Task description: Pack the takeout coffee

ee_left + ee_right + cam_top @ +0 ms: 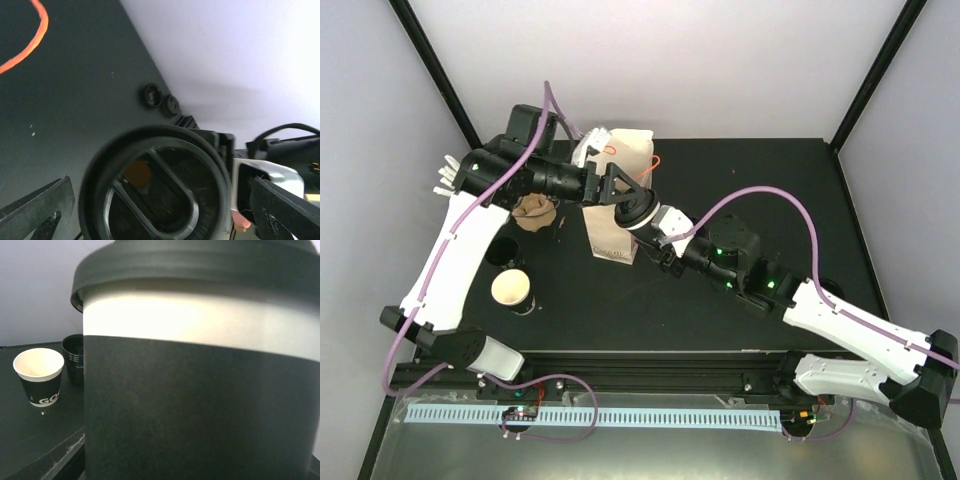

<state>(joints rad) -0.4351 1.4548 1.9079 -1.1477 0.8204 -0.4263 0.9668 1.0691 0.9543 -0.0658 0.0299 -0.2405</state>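
Matt paper, black plastic and rough pulp on a dull dark counter.

The lidded cup (200, 415) has a smooth, matt black paper wall with a pale band. Its lid (200, 265) is black plastic with a faint satin sheen along the rim. The open cup (38, 371) is the same matt paper, cream and smooth inside. The counter (650, 310) is matt black. The carrier (533, 212) looks like rough brown pulp, and the bag (630, 150) like plain pale paper. The arm shells (450, 260) are glossy white plastic.

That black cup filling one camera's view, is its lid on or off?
On. A black lid covers the rim of the cup; the left wrist view shows its round top in place.
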